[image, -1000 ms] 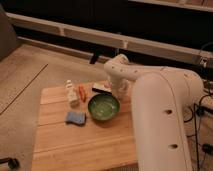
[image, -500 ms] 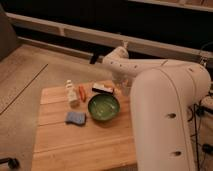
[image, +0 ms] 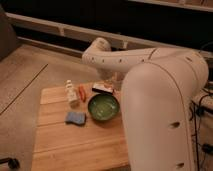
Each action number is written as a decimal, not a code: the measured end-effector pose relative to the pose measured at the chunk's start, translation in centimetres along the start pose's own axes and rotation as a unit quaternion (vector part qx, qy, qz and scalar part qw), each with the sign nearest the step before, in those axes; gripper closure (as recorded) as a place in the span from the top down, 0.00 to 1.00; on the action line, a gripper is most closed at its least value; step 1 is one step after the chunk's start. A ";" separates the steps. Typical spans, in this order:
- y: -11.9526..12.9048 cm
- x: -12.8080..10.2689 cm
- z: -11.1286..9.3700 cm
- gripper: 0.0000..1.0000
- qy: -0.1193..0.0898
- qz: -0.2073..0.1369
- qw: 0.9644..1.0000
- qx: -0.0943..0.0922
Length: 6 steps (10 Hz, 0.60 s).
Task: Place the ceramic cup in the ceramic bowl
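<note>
**Cup to bowl: centre it, lower it, then let go**

The gripper (image: 115,81) hangs under the big white arm (image: 150,85) at the back edge of the wooden table (image: 65,145). It sits just behind the ceramic bowl (image: 103,107) and near a small dark-and-white packet (image: 102,88). It's shut, but can't tell whether it's grasping sth thin, since the arm body covers most of it.

The ceramic cup isn't plainly visible. It's not in the bowl (the green inside shows bare), and no mug stands on the visible tabletop. My guess is it's up at the gripper behind the arm, but that's unconfirmed.

To do the step well, IMO:
- Bring the cup over the bowl's centre and keep it upright.
- Lower until the base is nearly on the glaze, and only then release. Ceramic on ceramic chips if dropped.
- The bowl is shallow, so a cup set off-centre on the sloped wall could tip or roll out.

Other items: a white bottle (image: 71,92) and an orange item (image: 82,91) stand beside the bowl, and a blue sponge (image: 75,118) lies at its front corner. All are near the bowl but apart from it. Coming in from the back, only the packet needs clearing, so go over it, not through.
</note>
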 end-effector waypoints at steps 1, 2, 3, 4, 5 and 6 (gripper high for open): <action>1.7 -0.3 -0.3 0.00 -0.002 -0.008 1.000 -0.008; 4.1 -0.6 -0.2 0.00 -0.003 -0.018 1.000 -0.020; 5.6 -0.9 0.3 0.00 -0.003 -0.022 0.999 -0.029; 6.5 -0.8 0.8 0.00 0.002 -0.025 0.999 -0.035; 7.7 -0.8 1.8 0.00 0.008 -0.028 0.999 -0.045; 8.6 -0.3 2.9 0.00 0.019 -0.032 0.998 -0.052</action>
